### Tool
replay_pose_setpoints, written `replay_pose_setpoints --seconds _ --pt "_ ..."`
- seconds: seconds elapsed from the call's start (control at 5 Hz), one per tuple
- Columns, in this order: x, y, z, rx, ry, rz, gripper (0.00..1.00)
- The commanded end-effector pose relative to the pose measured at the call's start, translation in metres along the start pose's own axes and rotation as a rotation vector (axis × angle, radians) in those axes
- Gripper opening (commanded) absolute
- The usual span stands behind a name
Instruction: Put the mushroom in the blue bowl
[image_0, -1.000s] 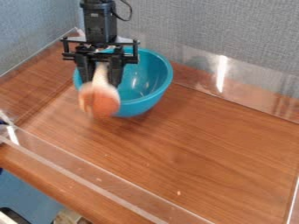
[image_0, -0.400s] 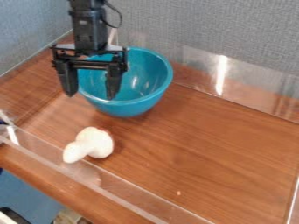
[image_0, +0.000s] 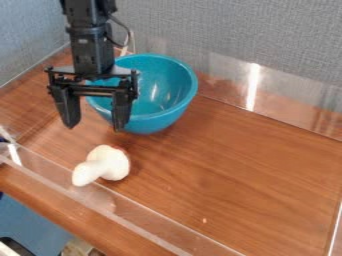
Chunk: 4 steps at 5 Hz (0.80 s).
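The mushroom (image_0: 102, 166) lies on its side on the wooden table near the front left, pale stem pointing left, cap to the right. The blue bowl (image_0: 154, 92) stands upright behind it, nothing visible inside. My gripper (image_0: 91, 112) hangs pointing down in front of the bowl's left side, above and behind the mushroom. Its two black fingers (image_0: 64, 108) are spread wide with nothing between them; it is open and touches neither mushroom nor bowl.
A clear plastic wall (image_0: 254, 82) rims the wooden table (image_0: 227, 170) at the back right, and another low clear wall (image_0: 80, 195) runs along the front left edge. Grey fabric backs the scene.
A second ago the mushroom was falling, blurred, just below the fingers in front of the bowl. It now rests on the table outside the bowl. The gripper opened wider and moved left toward the camera.
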<state>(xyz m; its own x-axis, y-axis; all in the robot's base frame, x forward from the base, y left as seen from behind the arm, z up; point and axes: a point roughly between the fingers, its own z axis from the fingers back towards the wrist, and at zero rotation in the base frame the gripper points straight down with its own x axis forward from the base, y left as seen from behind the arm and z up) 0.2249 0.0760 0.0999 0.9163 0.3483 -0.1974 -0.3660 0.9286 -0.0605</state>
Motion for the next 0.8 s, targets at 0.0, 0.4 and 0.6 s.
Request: replay_pose_setpoints --seconds 0.0,0.4,0.6 --pt "-0.004 0.001 0.001 0.003 -0.045 0.010 1.00" --pt "-0.006 0.003 -0.024 0.017 -0.029 0.035 1.00" --pt "-0.005 0.002 -0.035 0.025 -0.021 0.048 1.00"
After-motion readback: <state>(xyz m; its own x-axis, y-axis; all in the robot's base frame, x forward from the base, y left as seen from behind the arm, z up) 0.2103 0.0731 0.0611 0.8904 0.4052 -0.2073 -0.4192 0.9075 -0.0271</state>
